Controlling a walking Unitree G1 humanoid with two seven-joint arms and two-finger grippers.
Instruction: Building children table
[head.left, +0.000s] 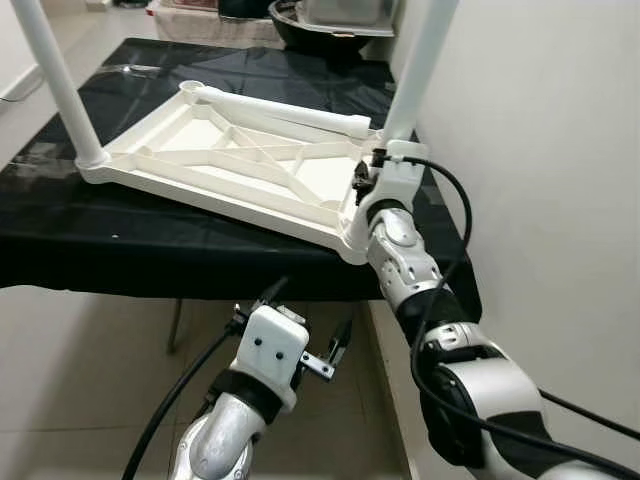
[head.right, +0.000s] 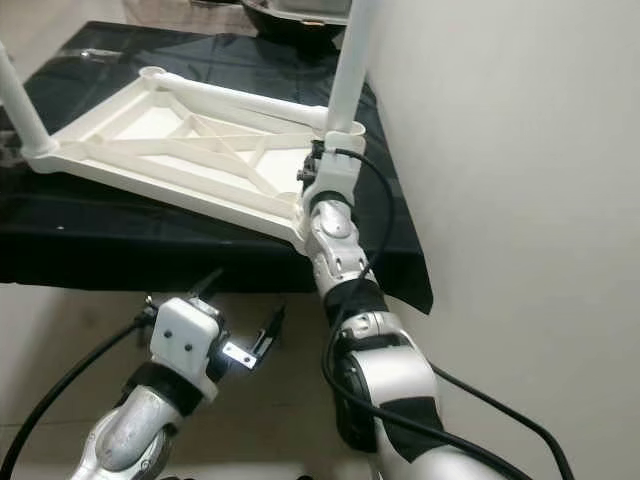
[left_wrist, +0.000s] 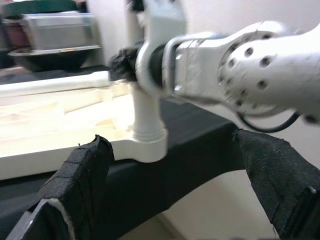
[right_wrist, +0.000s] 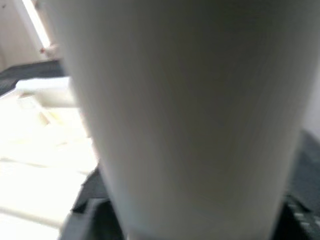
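Our right gripper (head.left: 381, 160) is clamped on an upright white table leg (head.left: 418, 62) at the near right corner socket of the upside-down white plastic tabletop (head.left: 235, 160), which lies on a black-clothed table (head.left: 150, 240); our left gripper (head.left: 305, 325) is held in front of the table edge, its black fingers spread wide and empty. We judge the risk is the smooth round tube tilting or slipping in its socket, or the light, ribbed tabletop, already overhanging the edge, sliding off the slick cloth under our push.

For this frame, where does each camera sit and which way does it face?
Left eye: on the head, looking down at the upturned tabletop on the black table; both arms show.
Right eye: beside it, same scene shifted.
Left wrist: in front of the table edge, looking level past its fingers at the right arm.
Right wrist: pressed close against the white leg.
Shared: that leg.
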